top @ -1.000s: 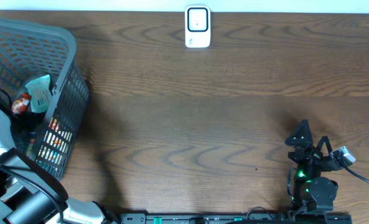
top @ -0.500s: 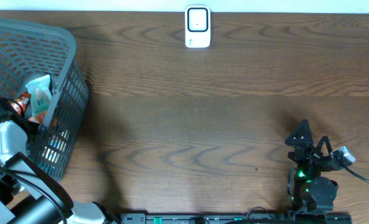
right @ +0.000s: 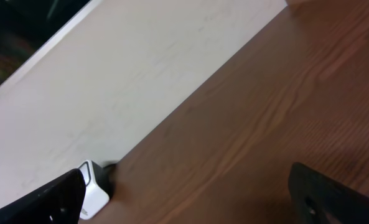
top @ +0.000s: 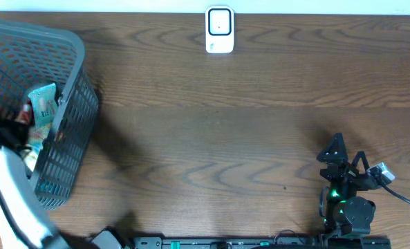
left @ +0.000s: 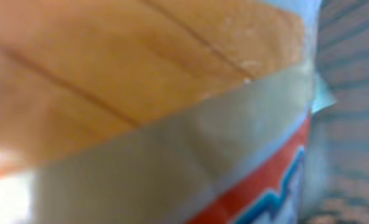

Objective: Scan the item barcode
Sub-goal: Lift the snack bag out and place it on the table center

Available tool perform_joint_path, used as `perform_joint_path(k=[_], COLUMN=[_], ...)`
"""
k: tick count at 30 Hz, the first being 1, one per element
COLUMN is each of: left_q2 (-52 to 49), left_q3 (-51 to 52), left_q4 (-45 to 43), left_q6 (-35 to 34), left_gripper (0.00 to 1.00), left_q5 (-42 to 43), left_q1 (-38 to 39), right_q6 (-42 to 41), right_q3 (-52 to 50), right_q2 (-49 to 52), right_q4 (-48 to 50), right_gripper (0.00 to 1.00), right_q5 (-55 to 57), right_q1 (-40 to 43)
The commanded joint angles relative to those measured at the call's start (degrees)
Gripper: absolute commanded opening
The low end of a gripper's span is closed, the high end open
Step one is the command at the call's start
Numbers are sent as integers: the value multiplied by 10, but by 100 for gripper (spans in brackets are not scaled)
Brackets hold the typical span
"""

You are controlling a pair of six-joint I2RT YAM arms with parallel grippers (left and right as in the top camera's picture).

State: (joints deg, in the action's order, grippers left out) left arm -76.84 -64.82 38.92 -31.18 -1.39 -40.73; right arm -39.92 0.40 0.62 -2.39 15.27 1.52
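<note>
Pick stage only: item in the basket, nothing scanned yet.

Left pincer is down inside the grey basket among the packets. Its wrist view is filled by a blurred orange-and-tan packet with a red band, right up against the lens. The fingers are hidden, so I cannot tell whether it is clenched on that packet or released. Right pincer sits spread wide and empty at the near right of the desk. White scanner stands at the far edge, well apart from the basket. Remaining, by my reading: lift the packet out, carry it over, present the barcode.
</note>
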Motion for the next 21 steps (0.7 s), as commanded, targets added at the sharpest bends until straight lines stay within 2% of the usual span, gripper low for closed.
perform_joint_path(k=[1,5,10,13,18,21], left_q2=[98,191,326,370,384,376], left_q3=[-19,-19,-19,-19,-15,3], left_q4=[-19,-50,-140,-174,-146,-89], left_q6=[5,-11,-89,-116,-123,-79], left_gripper=[8,8,7,7,7,8], left_q5=[-5,16,120,193,403,455], left_q1=[-1,-1,-1,1,38,84], right_q6=[-1,-1,-1,-1,-1,-1], right_q3=[-1,-1,-1,-1,-1,-1], right_q2=[-2,-2,-2,-2,-2,-2], right_q4=[-2,-2,-2,-2,-2,-2], right_gripper=[99,99,99,99,99,99], right_q5=[7,7,7,7,7,7], right_q1=[-5,-5,-5,-5,-5,-5])
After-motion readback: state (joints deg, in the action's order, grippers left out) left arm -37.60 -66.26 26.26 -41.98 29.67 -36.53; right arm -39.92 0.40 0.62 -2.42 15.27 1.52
